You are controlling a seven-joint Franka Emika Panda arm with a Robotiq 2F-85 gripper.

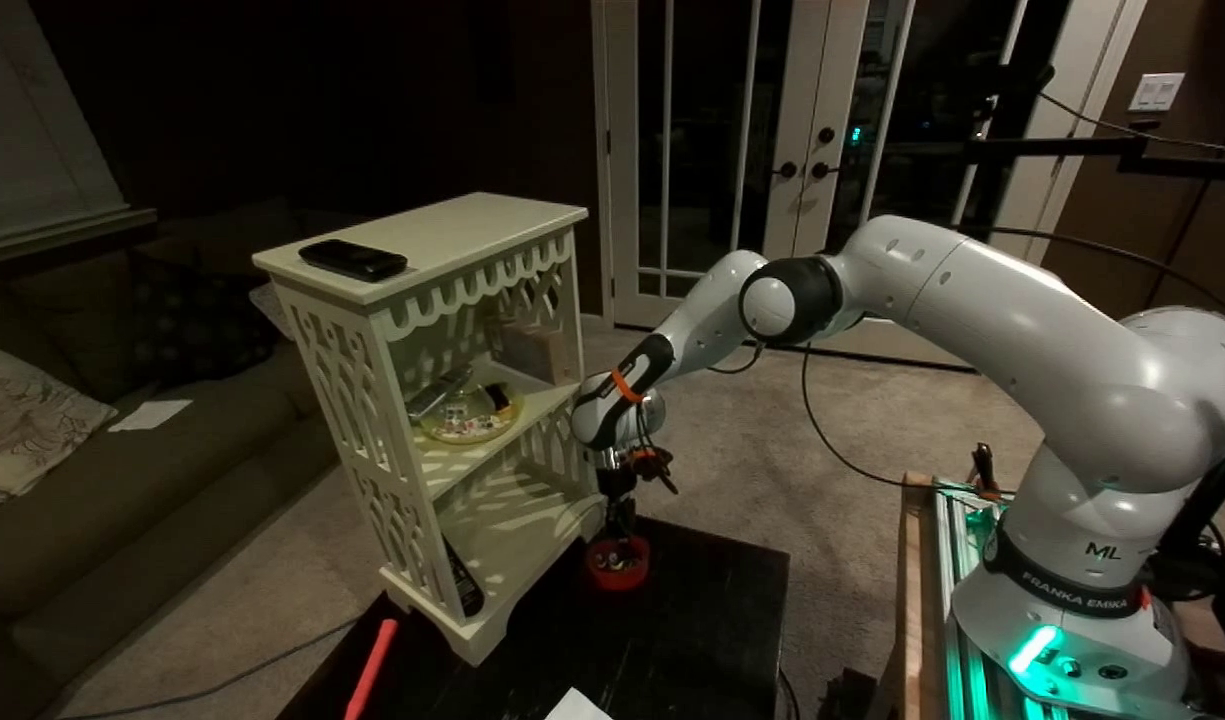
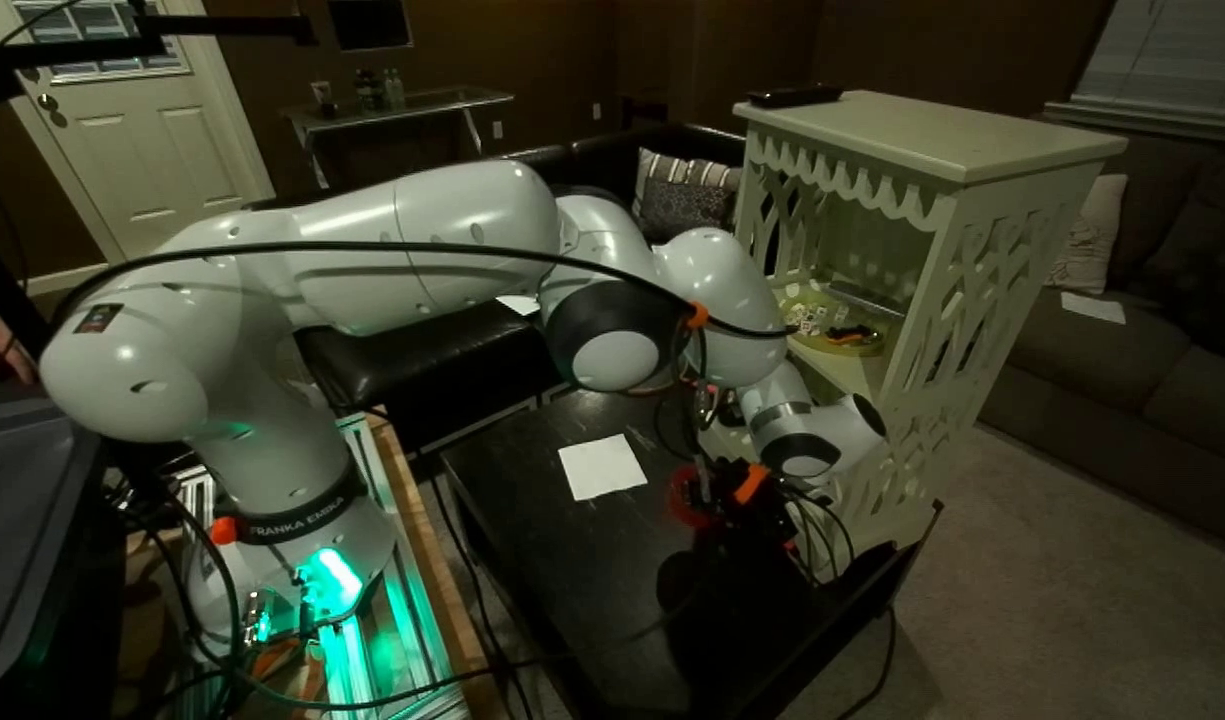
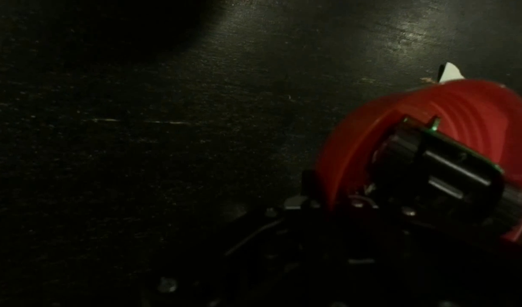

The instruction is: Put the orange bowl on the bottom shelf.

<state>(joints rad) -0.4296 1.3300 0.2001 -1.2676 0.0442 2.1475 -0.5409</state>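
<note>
The orange bowl [image 1: 617, 579] is small and red-orange and holds dark and silvery items. It is seen against the black table beside the stand's front, and also shows in an exterior view [image 2: 683, 498] and the wrist view [image 3: 488, 106]. My gripper [image 1: 620, 537] points down at it. In the wrist view the gripper's fingertips [image 3: 332, 204] are close together, one on each side of the bowl's rim, shut on it. I cannot tell whether the bowl touches the table. The bottom shelf [image 1: 517, 525] is the lowest cream board of the lattice-sided stand, at the table's level, left of the bowl.
A dark remote [image 1: 462, 580] leans inside the stand at the bottom shelf's near side. The middle tier bears a yellow dish [image 1: 472, 425] of small pieces. A flat black object [image 1: 352, 259] lies on top. A red stick [image 1: 372, 668] and white paper [image 2: 602, 467] lie on the table.
</note>
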